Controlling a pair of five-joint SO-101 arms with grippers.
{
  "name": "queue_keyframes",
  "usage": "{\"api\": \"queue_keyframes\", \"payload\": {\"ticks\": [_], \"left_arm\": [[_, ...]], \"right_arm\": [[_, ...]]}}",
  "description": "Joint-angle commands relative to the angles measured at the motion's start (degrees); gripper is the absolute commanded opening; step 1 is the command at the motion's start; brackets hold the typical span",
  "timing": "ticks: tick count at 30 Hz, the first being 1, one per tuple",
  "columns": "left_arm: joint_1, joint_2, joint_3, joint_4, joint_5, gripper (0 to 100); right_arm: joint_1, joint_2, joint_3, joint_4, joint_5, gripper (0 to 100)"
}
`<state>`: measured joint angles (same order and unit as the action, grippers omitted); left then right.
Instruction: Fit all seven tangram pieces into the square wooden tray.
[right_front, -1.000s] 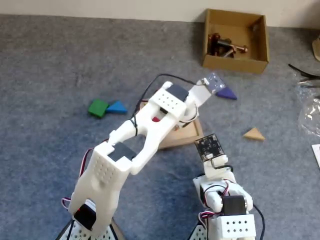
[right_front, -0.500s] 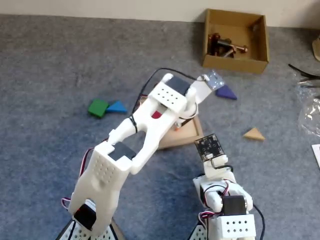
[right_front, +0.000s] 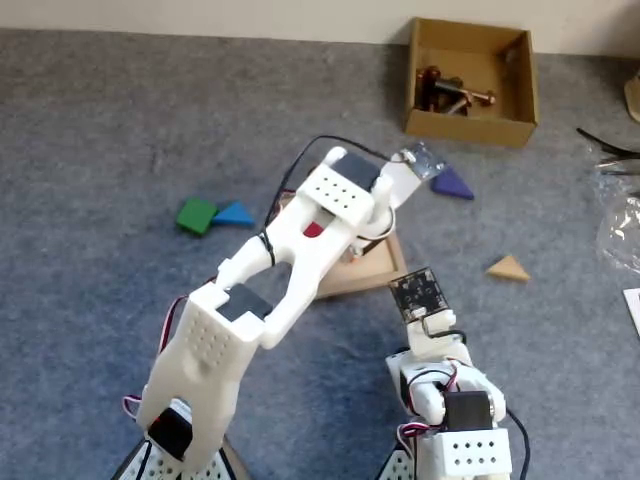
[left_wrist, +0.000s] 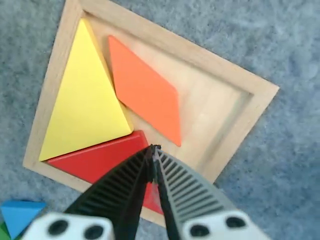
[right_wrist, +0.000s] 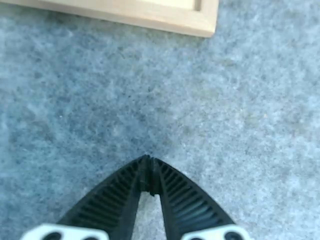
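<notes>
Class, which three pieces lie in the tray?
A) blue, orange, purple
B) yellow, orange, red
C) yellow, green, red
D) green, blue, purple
B: the left wrist view shows the yellow triangle, orange parallelogram and red triangle inside the tray.

High cam: fixed, overhead, looks down over whole desk (right_front: 100, 120). L wrist cam: close, facing down into tray (left_wrist: 260, 92). R wrist cam: close to desk, catches tray's edge too.
</notes>
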<state>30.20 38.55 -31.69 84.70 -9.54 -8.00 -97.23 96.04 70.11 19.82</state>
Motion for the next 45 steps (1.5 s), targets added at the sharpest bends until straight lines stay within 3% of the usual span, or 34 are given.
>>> {"api": "queue_keyframes", "payload": {"ticks": [1,20,27,45], "left_arm": [[0.92,-1.01,-0.57,0.35,0.53,0],[2.24,2.95,2.42,-0.53,0.18,0],[1.98,6.46,-4.70,-0.88,0.00,0],[-1.89,18.51,-25.54,-0.97,-9.41,0]], "right_arm": [[-0.40,-0.75,6.81,-1.71,-0.09,0.5],[-0.40,-0.75,6.81,-1.71,-0.09,0.5],[-0.40,-0.75,6.81,-1.71,-0.09,0.5],[-0.40,-0.75,6.81,-1.71,-0.09,0.5]]}}
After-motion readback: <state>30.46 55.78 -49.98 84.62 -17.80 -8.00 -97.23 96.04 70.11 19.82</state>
